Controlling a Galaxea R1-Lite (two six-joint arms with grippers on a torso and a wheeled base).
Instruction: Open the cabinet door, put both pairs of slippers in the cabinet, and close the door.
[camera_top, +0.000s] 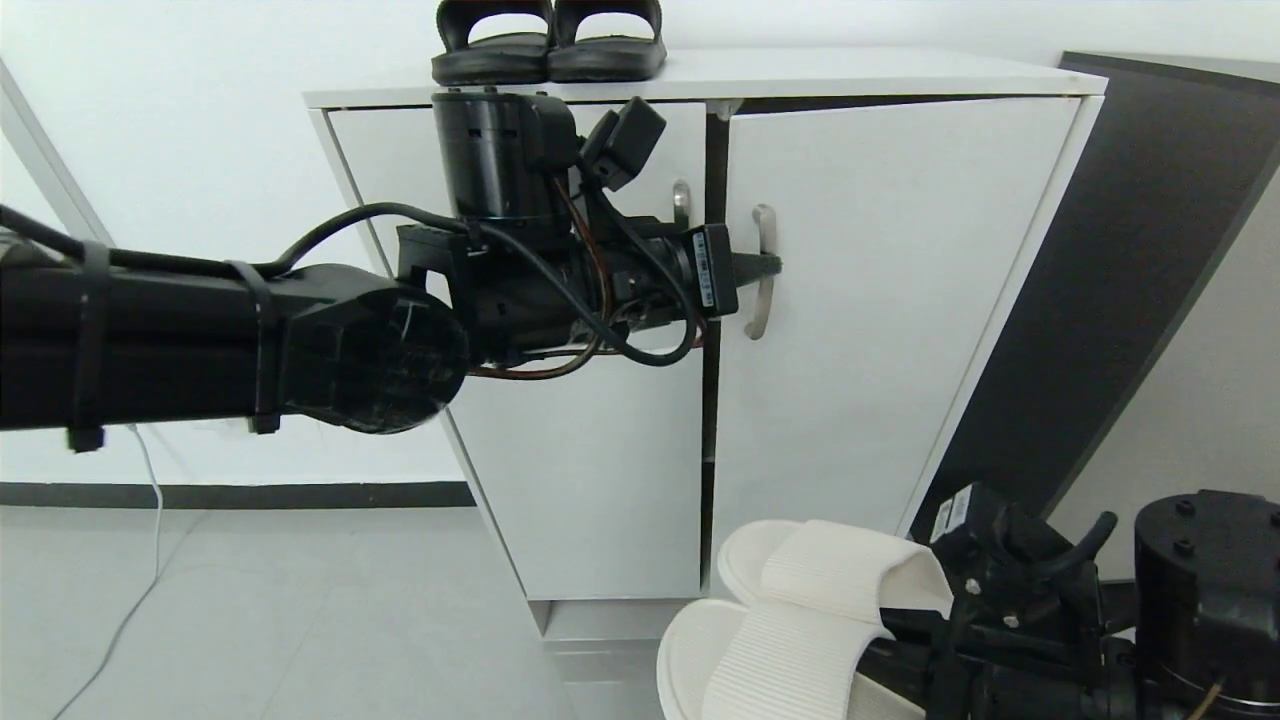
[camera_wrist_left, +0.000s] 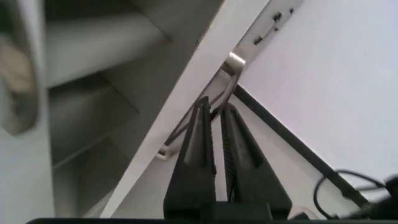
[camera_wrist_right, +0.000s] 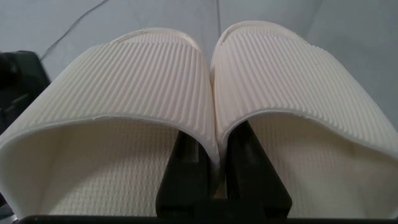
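Step in hand was opening the cabinet (camera_top: 600, 480): the right door (camera_top: 880, 330) looked cracked open, with a dark gap under the top panel and shelves showing past its edge in the left wrist view. The left gripper (camera_top: 765, 266) was at the door handle (camera_top: 764, 230), fingers nearly closed. It was probably pinching the bar, but the contact is hard to see. The left arm was stretched level across the left door, wrist pointing sideways at the handle.

Next move, as I judge it: pull along the hinge arc to swing the door wide without slipping off the handle.

The white slippers (camera_top: 800, 620) were clamped by their inner straps in the right gripper (camera_wrist_right: 211, 186), held low in front of the cabinet base, ready to load. The black slippers (camera_top: 548, 45) sat on the cabinet top, not yet handled.
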